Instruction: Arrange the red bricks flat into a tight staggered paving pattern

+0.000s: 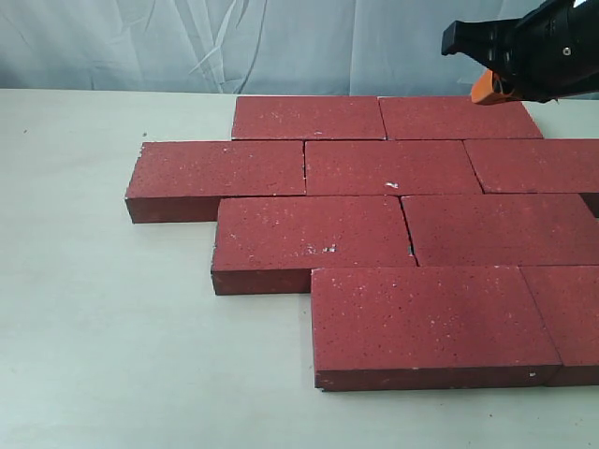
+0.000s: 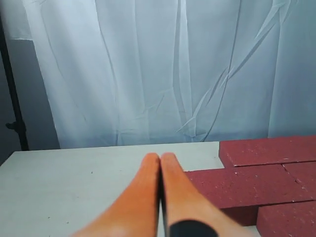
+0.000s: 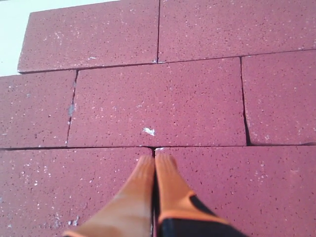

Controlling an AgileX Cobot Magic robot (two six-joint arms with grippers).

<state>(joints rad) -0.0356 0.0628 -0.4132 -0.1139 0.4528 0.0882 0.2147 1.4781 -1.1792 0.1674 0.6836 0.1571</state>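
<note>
Several red bricks [image 1: 391, 167] lie flat in four staggered rows, their edges close together, across the middle and right of the exterior view. My right gripper [image 1: 484, 90] hovers above the far right of the paving, orange fingers shut with nothing between them. In the right wrist view this gripper [image 3: 154, 159] points down at a seam between two red bricks [image 3: 158, 101]. My left gripper [image 2: 159, 157] is shut and empty over bare table, with the left edge of the red bricks [image 2: 247, 185] beside it. It is out of the exterior view.
The pale table [image 1: 94, 327] stretches bare to the left and front of the paving. A blue-white curtain [image 1: 187, 37] hangs behind the far edge. The bricks run past the exterior view's right border.
</note>
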